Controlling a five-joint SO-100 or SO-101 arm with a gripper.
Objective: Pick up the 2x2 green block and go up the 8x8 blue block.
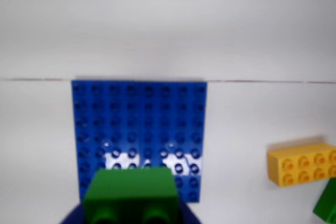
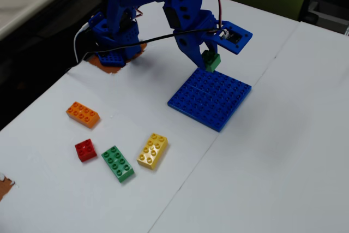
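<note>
My gripper (image 2: pixel 210 63) is shut on the 2x2 green block (image 2: pixel 211 60) and holds it in the air just above the far edge of the 8x8 blue block (image 2: pixel 210 99). In the wrist view the green block (image 1: pixel 132 192) fills the bottom centre, held between the blue fingers, with the blue baseplate (image 1: pixel 139 124) spread out behind it. The block does not touch the plate.
An orange brick (image 2: pixel 83 114), a red 2x2 brick (image 2: pixel 85 150), a long green brick (image 2: pixel 118 163) and a yellow brick (image 2: pixel 152 150) lie at the table's front left. The yellow brick (image 1: pixel 303 163) also shows at the right of the wrist view. The arm's base (image 2: pixel 114 42) stands at the back left.
</note>
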